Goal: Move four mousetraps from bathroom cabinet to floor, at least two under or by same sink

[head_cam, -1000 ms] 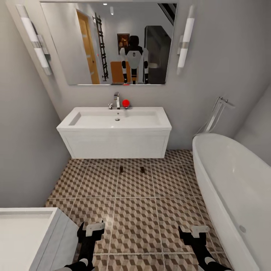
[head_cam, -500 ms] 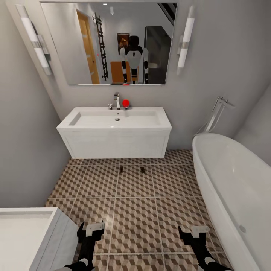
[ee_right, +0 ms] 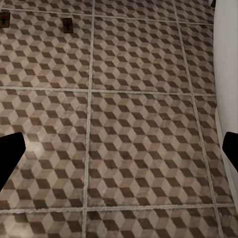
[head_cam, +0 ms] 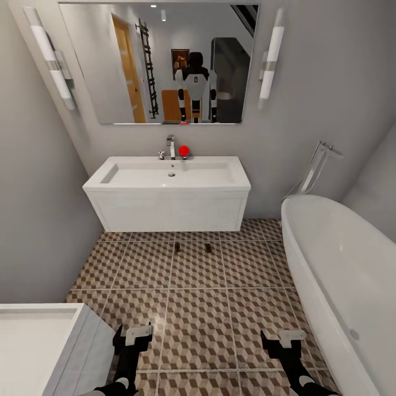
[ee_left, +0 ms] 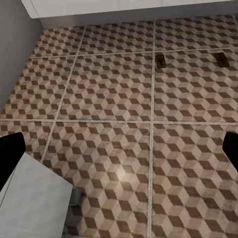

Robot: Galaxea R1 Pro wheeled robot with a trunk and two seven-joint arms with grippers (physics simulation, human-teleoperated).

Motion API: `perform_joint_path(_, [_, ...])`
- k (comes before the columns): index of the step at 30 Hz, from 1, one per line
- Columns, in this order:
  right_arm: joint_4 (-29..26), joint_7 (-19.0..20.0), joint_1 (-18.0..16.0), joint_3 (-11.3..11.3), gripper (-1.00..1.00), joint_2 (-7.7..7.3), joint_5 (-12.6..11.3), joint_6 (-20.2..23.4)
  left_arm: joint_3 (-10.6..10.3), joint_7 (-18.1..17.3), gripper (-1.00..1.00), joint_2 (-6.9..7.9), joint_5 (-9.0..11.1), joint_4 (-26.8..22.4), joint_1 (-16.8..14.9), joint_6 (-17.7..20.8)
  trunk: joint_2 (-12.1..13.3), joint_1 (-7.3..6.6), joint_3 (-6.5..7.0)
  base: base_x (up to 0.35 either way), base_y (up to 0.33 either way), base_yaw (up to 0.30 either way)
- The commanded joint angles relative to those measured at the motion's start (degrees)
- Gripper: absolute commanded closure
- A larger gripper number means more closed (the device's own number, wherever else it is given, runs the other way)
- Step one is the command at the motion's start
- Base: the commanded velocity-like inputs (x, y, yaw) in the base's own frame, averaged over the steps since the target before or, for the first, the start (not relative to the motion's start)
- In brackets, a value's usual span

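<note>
Two mousetraps, small dark-brown rectangles, lie side by side on the bathroom floor (head_cam: 198,308), just in front of the sink (head_cam: 170,192): one (head_cam: 177,247) and the other (head_cam: 208,247). The left wrist view shows them (ee_left: 160,61) (ee_left: 222,59) far ahead, and so does the right wrist view (ee_right: 5,20) (ee_right: 67,25). My left gripper (head_cam: 133,336) (ee_left: 119,151) and right gripper (head_cam: 281,340) (ee_right: 119,151) hang low over the tiles, both open with nothing between their fingers. An orange-brown cabinet (head_cam: 171,104) appears reflected in the mirror, behind my own reflection.
A white oval bathtub (head_cam: 341,264) runs along the right side, with a chrome floor tap (head_cam: 319,162) behind it. A small white drawer unit (head_cam: 38,341) stands close at my left. A grey wall closes the left side. A red object (head_cam: 183,149) sits by the sink's tap.
</note>
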Motion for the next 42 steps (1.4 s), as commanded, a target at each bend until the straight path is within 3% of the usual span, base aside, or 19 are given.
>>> perform_joint_path(1, [0.01, -0.26, -0.03, 0.5, -1.0, 0.0, -0.26, -0.11, -0.49, 0.12, -1.0, -0.04, 0.42, 0.24, -0.11, -0.32, -0.11, 0.03, -0.1, 0.0, 0.0, 0.0])
perform_joint_path(24, [0.01, -0.33, -0.03, 0.5, -1.0, 0.03, -0.26, -0.11, -0.49, 0.12, -1.0, -0.09, 0.4, 0.24, -0.08, -0.38, -0.11, 0.03, -0.06, 0.0, 0.0, 0.0])
perform_joint_path(42, [0.01, -0.49, -0.02, 0.42, -1.0, 0.0, -0.26, -0.11, -0.49, 0.14, -1.0, -0.13, 0.4, 0.24, 0.05, -0.5, -0.11, 0.03, 1.38, 0.0, 0.0, 0.0])
